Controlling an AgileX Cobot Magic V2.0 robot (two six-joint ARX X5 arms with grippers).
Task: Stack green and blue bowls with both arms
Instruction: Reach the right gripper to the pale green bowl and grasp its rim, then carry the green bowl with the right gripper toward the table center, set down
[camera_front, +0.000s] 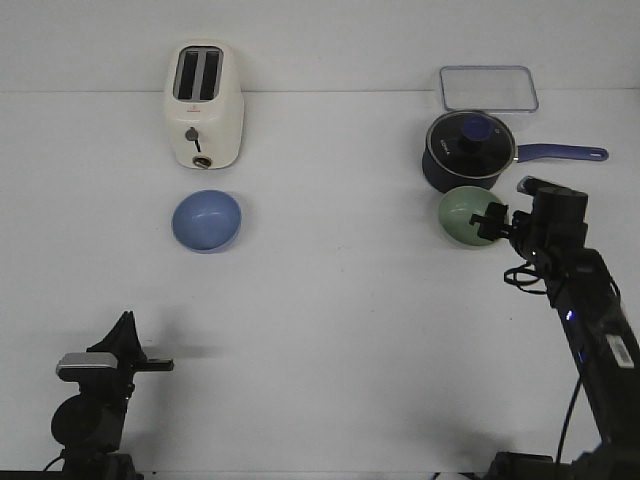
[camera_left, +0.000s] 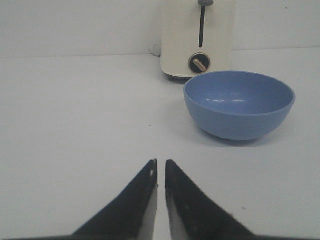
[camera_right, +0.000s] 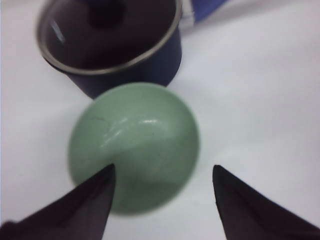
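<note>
Right gripper (camera_right: 162, 175) gapes over hollow green bowl (camera_right: 134, 145); saucepan (camera_right: 112, 42) lidded.

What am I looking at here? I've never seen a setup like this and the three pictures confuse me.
It is a robot with two thin black arms at a white table. The wide picture looks forward over the table. The other two come from small cameras on each wrist, so the dark points at the bottom are that arm's fingers.

The left gripper is closed, holds nothing and sits low and near, facing the blue bowl in front of a cream toaster. The right gripper is open, with one finger over the green bowl and one outside it, not yet gripping. Behind that bowl stands a dark blue saucepan with a lid, and farther back a clear tray.
</note>
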